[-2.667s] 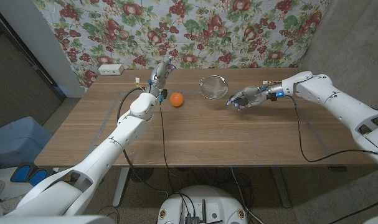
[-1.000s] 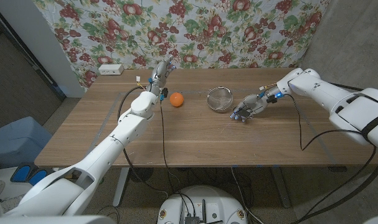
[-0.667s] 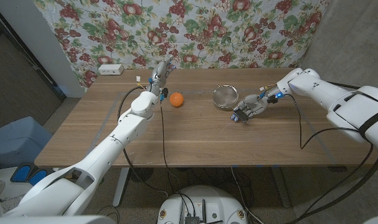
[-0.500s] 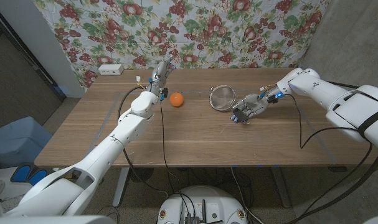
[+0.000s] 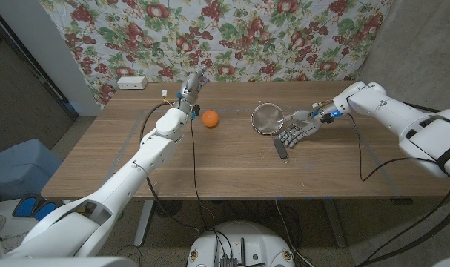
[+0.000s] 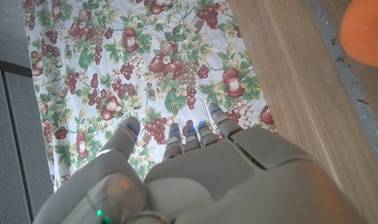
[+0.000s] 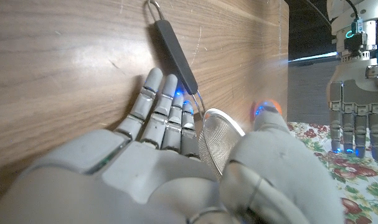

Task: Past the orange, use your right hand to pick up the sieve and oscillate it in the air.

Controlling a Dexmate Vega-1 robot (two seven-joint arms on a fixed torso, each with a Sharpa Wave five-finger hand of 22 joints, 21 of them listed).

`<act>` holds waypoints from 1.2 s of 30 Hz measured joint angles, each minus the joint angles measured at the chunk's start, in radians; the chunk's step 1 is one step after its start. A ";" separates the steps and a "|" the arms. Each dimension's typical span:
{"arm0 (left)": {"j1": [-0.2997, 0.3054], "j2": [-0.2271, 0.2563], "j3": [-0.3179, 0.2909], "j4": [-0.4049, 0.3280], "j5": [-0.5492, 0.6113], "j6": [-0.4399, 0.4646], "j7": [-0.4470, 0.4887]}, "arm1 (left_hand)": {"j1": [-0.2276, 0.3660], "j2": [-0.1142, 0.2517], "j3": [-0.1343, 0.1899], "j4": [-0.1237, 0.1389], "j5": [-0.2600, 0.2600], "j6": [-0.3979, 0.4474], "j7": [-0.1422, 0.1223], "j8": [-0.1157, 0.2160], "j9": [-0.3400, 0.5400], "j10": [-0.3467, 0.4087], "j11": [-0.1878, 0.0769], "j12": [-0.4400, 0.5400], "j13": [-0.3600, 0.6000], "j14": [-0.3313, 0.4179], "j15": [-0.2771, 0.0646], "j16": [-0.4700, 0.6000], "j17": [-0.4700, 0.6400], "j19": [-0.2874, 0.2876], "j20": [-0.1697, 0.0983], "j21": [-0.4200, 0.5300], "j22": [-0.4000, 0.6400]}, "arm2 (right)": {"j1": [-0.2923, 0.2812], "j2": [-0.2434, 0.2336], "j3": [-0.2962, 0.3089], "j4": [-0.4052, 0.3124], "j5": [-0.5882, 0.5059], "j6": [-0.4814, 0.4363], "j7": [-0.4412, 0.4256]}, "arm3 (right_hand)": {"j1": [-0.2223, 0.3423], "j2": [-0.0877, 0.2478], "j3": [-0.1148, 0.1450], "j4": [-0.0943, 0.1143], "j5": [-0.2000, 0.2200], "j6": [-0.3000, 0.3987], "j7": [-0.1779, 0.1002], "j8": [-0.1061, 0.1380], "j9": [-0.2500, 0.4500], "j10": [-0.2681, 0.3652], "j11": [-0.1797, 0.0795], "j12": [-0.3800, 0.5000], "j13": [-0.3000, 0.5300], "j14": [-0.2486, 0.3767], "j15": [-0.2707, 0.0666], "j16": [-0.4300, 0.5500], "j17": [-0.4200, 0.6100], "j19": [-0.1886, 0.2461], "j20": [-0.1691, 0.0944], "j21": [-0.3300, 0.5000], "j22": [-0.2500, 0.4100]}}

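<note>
No writing could be made out on anything on the wooden worktop (image 5: 232,159). The round metal mesh sieve with a dark handle (image 5: 266,117) sat toward the far middle of the worktop, well to the right of the round orange fruit (image 5: 210,119). Its bowl lay on the worktop, and its long axis ran from the bowl toward the near edge, the handle ending in a small wire loop close to the right hand (image 5: 295,127).

In the right wrist view the right hand's fingers (image 7: 160,109) were stretched out side by side just beside the handle, with the thumb on the other side of the sieve's rim (image 7: 221,140); whether they actually pinched it I could not tell.

The left hand (image 5: 193,87) was raised near the far edge, just beyond the orange, its fingers (image 6: 187,132) straight and apart with nothing in them, pointing at the flowered fruit-print cloth (image 5: 225,33) hung behind the worktop.

A small white box (image 5: 132,82) lay at the far left corner. The near half of the worktop lay broad and bare in front of both arms.
</note>
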 measured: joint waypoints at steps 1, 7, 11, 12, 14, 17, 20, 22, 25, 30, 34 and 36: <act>0.000 0.000 0.000 -0.001 0.000 0.000 0.000 | 0.000 0.000 0.000 0.000 0.000 0.000 0.000 0.000 0.000 0.000 0.000 0.000 0.000 0.000 0.000 0.000 0.000 0.000 0.000 0.000 0.000 | -0.020 -0.011 0.019 -0.027 0.014 -0.002 -0.017 | 0.000 0.000 -0.004 -0.004 0.003 -0.011 -0.003 0.000 -0.002 -0.018 0.000 0.000 0.000 -0.023 0.003 -0.007 0.000 -0.011 -0.004 -0.010 0.000; 0.003 0.004 0.000 -0.008 0.000 0.000 0.000 | -0.004 -0.004 0.004 -0.004 0.000 0.000 0.000 0.000 0.000 0.000 0.000 0.000 0.000 0.000 0.000 0.000 0.000 0.000 0.000 0.000 0.000 | -0.131 -0.056 0.124 -0.148 0.128 0.007 -0.151 | 0.012 0.012 -0.013 -0.013 0.004 -0.039 -0.025 0.001 -0.015 -0.073 -0.021 0.002 -0.007 -0.106 0.022 -0.029 -0.007 -0.055 -0.020 -0.045 0.000; 0.009 0.007 -0.002 -0.015 0.000 0.000 0.000 | -0.004 -0.004 0.004 -0.004 0.000 0.000 0.000 0.000 0.000 0.000 0.000 0.000 0.000 0.000 0.000 0.000 0.000 0.000 0.000 0.000 0.000 | -0.192 -0.071 0.181 -0.198 0.194 0.031 -0.220 | 0.023 0.020 -0.019 -0.019 0.004 -0.030 -0.033 0.009 -0.021 -0.074 -0.023 0.009 -0.012 -0.134 0.019 -0.034 -0.013 -0.063 -0.029 -0.057 0.000; 0.011 0.008 -0.003 -0.017 0.000 0.000 0.000 | -0.004 -0.004 0.004 -0.004 0.000 0.000 0.000 0.000 0.000 0.000 0.000 0.000 0.000 0.000 0.000 0.000 0.000 0.000 0.000 0.000 0.000 | -0.212 -0.076 0.200 -0.215 0.215 0.040 -0.243 | 0.031 0.012 -0.019 -0.019 0.004 -0.027 -0.036 0.013 -0.021 -0.077 -0.025 0.009 -0.014 -0.140 0.019 -0.038 -0.015 -0.067 -0.032 -0.057 0.000; 0.014 0.010 -0.005 -0.021 0.000 0.000 0.001 | -0.004 -0.004 0.004 -0.004 0.000 0.000 0.000 0.000 0.000 0.000 0.000 0.000 0.000 0.000 0.000 0.000 0.000 0.000 0.000 0.000 0.000 | -0.254 -0.083 0.235 -0.246 0.252 0.058 -0.280 | 0.042 0.023 -0.023 -0.023 0.004 -0.026 -0.038 0.013 -0.023 -0.083 -0.032 0.009 -0.018 -0.161 0.021 -0.048 -0.021 -0.071 -0.036 -0.067 -0.001; 0.019 0.013 -0.007 -0.028 0.000 0.000 0.002 | -0.004 -0.004 0.005 -0.005 0.000 0.000 0.000 0.000 0.000 0.000 0.000 0.000 0.000 0.000 0.000 0.000 0.000 0.000 0.000 0.000 0.000 | -0.278 -0.086 0.256 -0.262 0.297 0.081 -0.323 | 0.051 0.016 -0.028 -0.029 0.004 -0.017 -0.046 0.016 -0.026 -0.091 -0.031 0.009 -0.024 -0.197 0.020 -0.064 -0.033 -0.081 -0.047 -0.084 -0.003; 0.025 0.015 -0.009 -0.035 -0.001 0.000 0.004 | -0.004 -0.004 0.007 -0.007 0.000 0.000 0.000 0.000 0.000 0.000 0.000 0.000 0.000 0.000 0.000 0.000 0.000 0.000 0.000 0.000 0.000 | -0.327 -0.089 0.300 -0.292 0.336 0.103 -0.353 | 0.059 0.025 -0.027 -0.039 0.004 -0.015 -0.048 0.019 -0.031 -0.108 -0.028 0.009 -0.030 -0.233 0.018 -0.080 -0.045 -0.088 -0.054 -0.096 -0.003; 0.030 0.018 -0.011 -0.041 -0.001 0.000 0.005 | -0.004 -0.004 0.007 -0.007 0.000 0.000 0.000 0.000 0.000 0.000 0.000 0.000 0.000 0.000 0.000 0.000 0.000 0.000 0.000 0.000 0.000 | -0.356 -0.089 0.324 -0.309 0.367 0.122 -0.375 | 0.071 0.017 -0.027 -0.039 0.004 -0.012 -0.052 0.019 -0.033 -0.118 -0.026 0.009 -0.035 -0.254 0.017 -0.088 -0.054 -0.099 -0.057 -0.107 -0.003; 0.037 0.024 -0.014 -0.051 -0.002 0.000 0.008 | -0.004 -0.004 0.007 -0.007 0.000 0.000 0.000 0.000 0.000 0.000 0.000 0.000 0.000 0.000 0.000 0.000 0.000 0.000 0.000 0.000 0.000 | -0.387 -0.091 0.350 -0.328 0.398 0.144 -0.398 | 0.073 0.015 -0.029 -0.045 0.004 -0.015 -0.059 0.019 -0.035 -0.132 -0.030 0.009 -0.043 -0.275 0.014 -0.096 -0.066 -0.103 -0.060 -0.114 -0.007; 0.054 0.035 -0.021 -0.074 -0.003 0.000 0.012 | -0.004 -0.004 0.007 -0.007 0.000 0.000 0.000 0.000 0.000 0.000 0.000 0.000 0.000 0.000 0.000 0.000 0.000 0.000 0.000 0.000 0.000 | -0.420 -0.092 0.374 -0.354 0.430 0.166 -0.420 | 0.118 0.030 -0.020 -0.062 0.004 -0.030 -0.073 0.019 -0.040 -0.149 -0.047 0.009 -0.059 -0.307 -0.004 -0.104 -0.096 -0.107 -0.081 -0.137 -0.008; 0.068 0.045 -0.027 -0.093 -0.004 0.004 0.018 | -0.004 -0.004 0.007 -0.007 0.000 0.000 0.000 0.000 0.000 0.000 0.000 0.000 0.000 0.000 0.000 0.000 0.000 0.004 -0.004 0.000 0.000 | -0.459 -0.093 0.401 -0.389 0.464 0.201 -0.448 | 0.144 0.033 -0.021 -0.069 0.004 -0.058 -0.089 0.008 -0.047 -0.175 -0.058 0.008 -0.077 -0.346 -0.008 -0.112 -0.130 -0.107 -0.095 -0.159 -0.007; 0.073 0.049 -0.030 -0.101 -0.005 0.005 0.019 | -0.004 -0.004 0.014 -0.008 0.000 0.000 0.000 0.000 0.001 0.000 0.000 0.000 0.000 0.000 0.000 0.000 0.000 0.004 -0.004 0.000 0.000 | -0.464 -0.093 0.404 -0.393 0.475 0.215 -0.459 | 0.148 0.034 -0.021 -0.069 0.004 -0.078 -0.094 0.005 -0.049 -0.188 -0.057 0.004 -0.086 -0.356 -0.005 -0.115 -0.147 -0.111 -0.099 -0.170 -0.007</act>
